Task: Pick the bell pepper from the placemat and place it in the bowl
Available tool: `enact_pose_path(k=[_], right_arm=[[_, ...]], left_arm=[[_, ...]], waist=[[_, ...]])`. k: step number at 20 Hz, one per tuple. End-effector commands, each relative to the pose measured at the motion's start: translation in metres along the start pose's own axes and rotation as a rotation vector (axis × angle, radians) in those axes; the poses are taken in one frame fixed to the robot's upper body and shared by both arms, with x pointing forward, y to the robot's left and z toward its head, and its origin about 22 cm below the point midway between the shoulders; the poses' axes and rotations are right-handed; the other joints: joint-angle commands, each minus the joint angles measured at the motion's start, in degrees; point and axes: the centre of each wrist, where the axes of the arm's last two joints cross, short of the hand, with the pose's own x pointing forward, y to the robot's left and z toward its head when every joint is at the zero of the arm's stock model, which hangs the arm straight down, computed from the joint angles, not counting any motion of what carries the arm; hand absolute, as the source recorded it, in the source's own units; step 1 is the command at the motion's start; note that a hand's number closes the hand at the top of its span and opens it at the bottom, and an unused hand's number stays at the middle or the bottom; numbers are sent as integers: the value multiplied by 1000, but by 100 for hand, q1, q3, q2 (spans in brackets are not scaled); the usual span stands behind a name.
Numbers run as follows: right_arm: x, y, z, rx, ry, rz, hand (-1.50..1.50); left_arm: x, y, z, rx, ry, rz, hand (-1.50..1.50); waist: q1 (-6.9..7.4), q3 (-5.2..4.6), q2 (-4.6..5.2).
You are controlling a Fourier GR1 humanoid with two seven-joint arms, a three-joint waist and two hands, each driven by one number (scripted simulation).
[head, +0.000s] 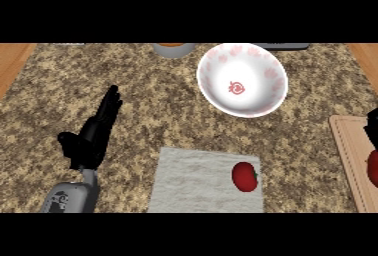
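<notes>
Resting at the view's left, the left hand (92,134) stands open, fingers straight and pointing up the counter, thumb out to the side, holding nothing. It is well apart from the red bell pepper (245,176), which lies on the pale grey placemat (193,180) near that mat's right edge. The white bowl (242,80) sits beyond the mat, apart from it. The right hand (371,121) may be the dark sliver at the view's right edge, over the wooden cutting board (347,160). Too little shows to tell its state.

Risks, as judged from here:
- The pepper is rounded and smooth, so a closing hand that meets it off-centre could nudge it off the mat's edge onto the granite counter (111,70).
- A left-hand reach must cross the whole mat and could drag or bunch the cloth.
- A second red object (373,167) on the board could be taken for the target.
- A release at the bowl's near rim rather than over its middle could let the pepper bounce out.
- A grey cup (175,49) stands close by the bowl's far left.

No brand, label or lettering is legible. The bowl carries red blotch motifs and a small red central mark, which is not writing.
</notes>
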Motion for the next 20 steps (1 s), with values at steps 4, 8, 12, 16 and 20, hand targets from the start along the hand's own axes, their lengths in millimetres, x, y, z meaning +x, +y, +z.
enact_pose_path(k=[4,8,12,16,20], right_arm=[[-17,-12,-56,-33,105,61,150],[-48,-6,-68,-54,138,221,150],[-75,-6,-82,-32,174,374,150],[-114,5,-92,-37,201,405,150],[-166,13,-91,-47,235,409,150]], left_arm=[[10,5,1,-11,-5,-2,0],[-1,-20,-3,-7,-8,4,0],[3,-6,-1,-12,-3,4,0],[0,-20,10,-9,-3,1,0],[7,-5,-7,-16,-12,-18,0]], waist=[[129,0,15],[118,4,37],[185,6,50],[136,6,33],[183,8,77]])
